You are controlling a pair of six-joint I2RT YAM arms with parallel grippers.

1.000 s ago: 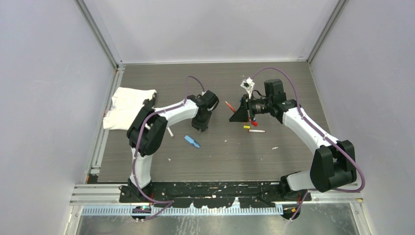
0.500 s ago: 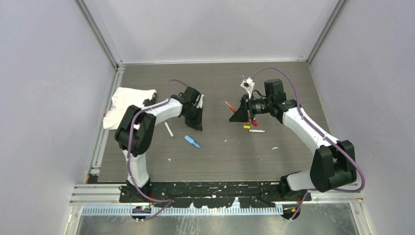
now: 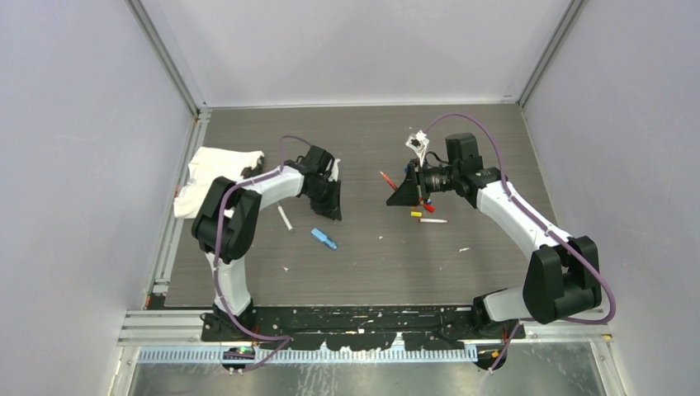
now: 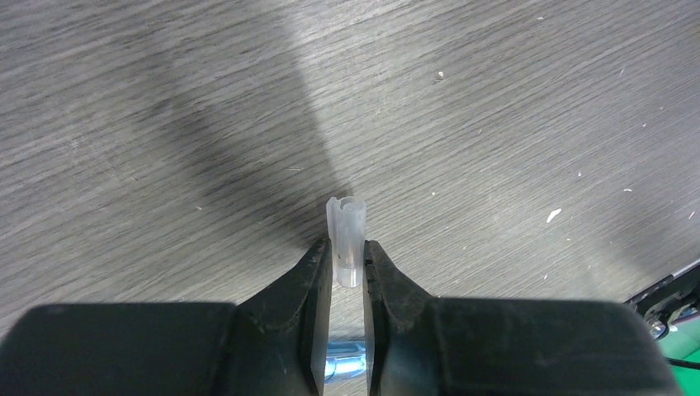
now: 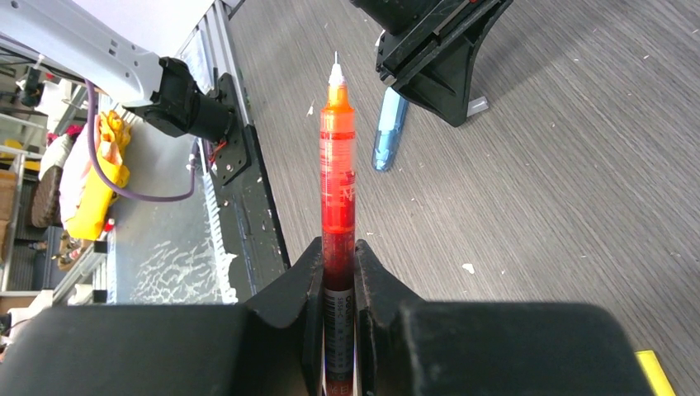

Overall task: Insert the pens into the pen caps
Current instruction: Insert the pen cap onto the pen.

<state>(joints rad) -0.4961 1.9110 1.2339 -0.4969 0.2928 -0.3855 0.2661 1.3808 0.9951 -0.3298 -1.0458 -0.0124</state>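
Two pincers are seen, each closed on one item: the left pincer [image 4: 347, 256] is clamped on one translucent pen cap [image 4: 349, 235], and the right pincer [image 5: 338, 260] on one orange-red pen [image 5: 338, 165], tip pointing outward. Two more pens are laid loose on the bench [image 3: 462, 272]: a white pen [image 3: 285, 219] at eight o'clock from the left pincer and a red-ended pen [image 3: 432, 220] at four o'clock from the right pincer. Two loose caps, one yellow cap [image 3: 416, 214] and one red cap [image 3: 428, 207], are counted just beside the red-ended pen. One light-blue piece [image 3: 323, 238] is found at six o'clock from the left pincer.
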